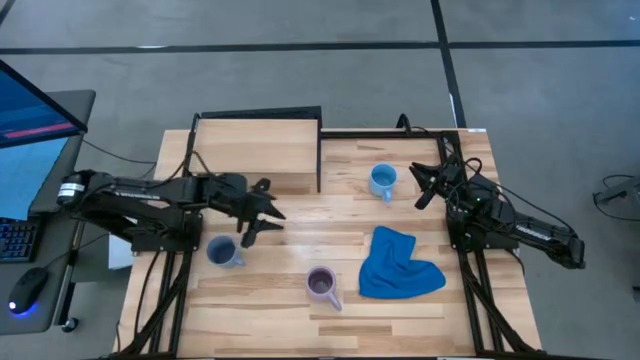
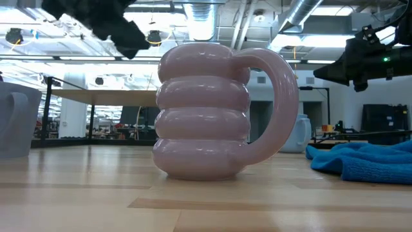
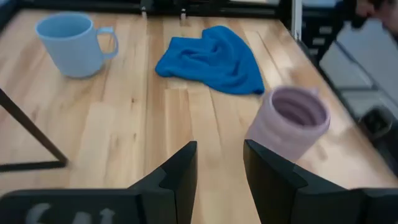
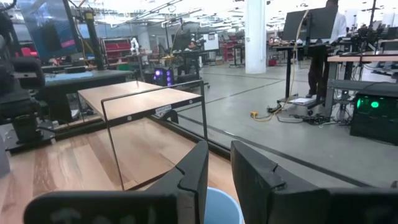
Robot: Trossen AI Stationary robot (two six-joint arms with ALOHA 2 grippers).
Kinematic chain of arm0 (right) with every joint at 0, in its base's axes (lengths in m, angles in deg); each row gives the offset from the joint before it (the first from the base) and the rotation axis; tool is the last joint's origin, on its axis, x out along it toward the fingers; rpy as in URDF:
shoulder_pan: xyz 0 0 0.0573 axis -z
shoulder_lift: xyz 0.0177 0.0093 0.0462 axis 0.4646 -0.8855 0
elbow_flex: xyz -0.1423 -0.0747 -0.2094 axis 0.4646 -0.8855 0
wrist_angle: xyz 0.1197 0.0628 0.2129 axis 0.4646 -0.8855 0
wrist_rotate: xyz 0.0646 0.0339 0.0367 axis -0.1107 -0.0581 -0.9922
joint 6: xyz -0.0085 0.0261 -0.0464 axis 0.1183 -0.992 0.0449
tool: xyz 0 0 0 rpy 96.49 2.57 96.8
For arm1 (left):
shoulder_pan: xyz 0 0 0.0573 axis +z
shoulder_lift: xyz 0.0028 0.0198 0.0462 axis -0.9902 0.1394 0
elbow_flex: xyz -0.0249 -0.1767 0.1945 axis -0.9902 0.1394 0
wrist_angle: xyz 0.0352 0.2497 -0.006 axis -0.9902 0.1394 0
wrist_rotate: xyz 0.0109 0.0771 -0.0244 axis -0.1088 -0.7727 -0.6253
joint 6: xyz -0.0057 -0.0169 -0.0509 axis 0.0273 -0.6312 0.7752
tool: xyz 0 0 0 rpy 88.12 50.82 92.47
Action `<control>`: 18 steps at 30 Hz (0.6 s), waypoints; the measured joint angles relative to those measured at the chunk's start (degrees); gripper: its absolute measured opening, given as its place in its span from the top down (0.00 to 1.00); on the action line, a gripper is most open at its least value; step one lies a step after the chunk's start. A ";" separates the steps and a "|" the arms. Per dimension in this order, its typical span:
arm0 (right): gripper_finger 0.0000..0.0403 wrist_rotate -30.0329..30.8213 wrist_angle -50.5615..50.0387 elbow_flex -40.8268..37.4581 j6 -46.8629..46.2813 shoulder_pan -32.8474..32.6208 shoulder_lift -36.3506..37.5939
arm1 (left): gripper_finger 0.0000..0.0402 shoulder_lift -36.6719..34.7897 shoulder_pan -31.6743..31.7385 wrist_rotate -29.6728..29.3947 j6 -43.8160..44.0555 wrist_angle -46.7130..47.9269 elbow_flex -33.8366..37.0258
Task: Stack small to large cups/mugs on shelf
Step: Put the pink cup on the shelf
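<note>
The pale purple mug (image 1: 321, 284) stands upright near the table's front, large in the low view (image 2: 206, 116). The grey-blue mug (image 1: 222, 251) stands front left. The light blue mug (image 1: 382, 181) stands at the middle back, right of the shelf (image 1: 258, 150). My left gripper (image 1: 268, 222) hovers open between the shelf and the grey-blue mug, and its wrist view shows the purple mug (image 3: 289, 121) ahead. My right gripper (image 1: 425, 185) hovers just right of the light blue mug, its fingers a narrow gap apart, with the mug's rim (image 4: 221, 208) below them.
A crumpled blue cloth (image 1: 398, 265) lies on the table's right half, between the purple mug and my right arm. The shelf's black frame (image 1: 319, 150) stands at its right edge. A monitor and keyboard sit off the table's left side.
</note>
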 joint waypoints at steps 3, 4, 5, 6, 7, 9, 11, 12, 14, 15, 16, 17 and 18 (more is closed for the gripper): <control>0.77 0.00 0.00 0.00 0.00 0.02 0.01 | 0.70 3.81 -0.02 0.68 6.31 0.20 -3.60; 0.77 -0.01 0.00 0.02 0.00 0.02 0.01 | 0.70 4.98 -0.02 1.34 8.18 0.25 -4.71; 0.77 -0.01 0.00 0.00 0.00 0.02 0.00 | 0.70 6.06 -0.02 1.92 10.06 0.56 -5.86; 0.77 -0.01 0.00 0.01 0.00 0.01 0.01 | 0.70 7.20 -0.02 2.79 11.50 0.76 -7.01; 0.77 0.01 0.00 0.02 0.00 0.02 0.01 | 0.70 8.10 -0.02 3.65 12.68 1.43 -8.16; 0.77 -0.01 0.00 0.02 0.00 0.01 -0.01 | 0.70 9.89 -0.03 5.65 14.03 2.29 -10.22; 0.77 -0.01 0.00 0.01 0.00 0.00 0.00 | 0.70 11.35 -0.21 7.99 14.44 2.84 -11.88; 0.77 -0.01 0.00 0.02 0.00 0.00 0.01 | 0.70 11.90 -0.42 9.17 14.38 3.06 -12.65; 0.77 0.00 0.00 0.01 0.00 0.02 0.01 | 0.70 12.88 -0.95 10.90 13.74 3.02 -14.04; 0.77 -0.01 -0.01 0.00 0.00 0.02 0.00 | 0.70 13.24 -1.27 11.01 13.43 2.94 -14.59; 0.77 -0.01 -0.02 0.00 0.00 0.01 0.01 | 0.70 13.51 -1.58 10.86 13.29 2.97 -15.04; 0.77 0.00 -0.02 0.00 0.00 0.01 0.01 | 0.70 13.78 -1.87 10.26 13.33 3.03 -15.50; 0.77 0.01 -0.02 0.00 0.00 0.02 0.01 | 0.70 13.89 -2.08 9.50 13.61 2.96 -15.86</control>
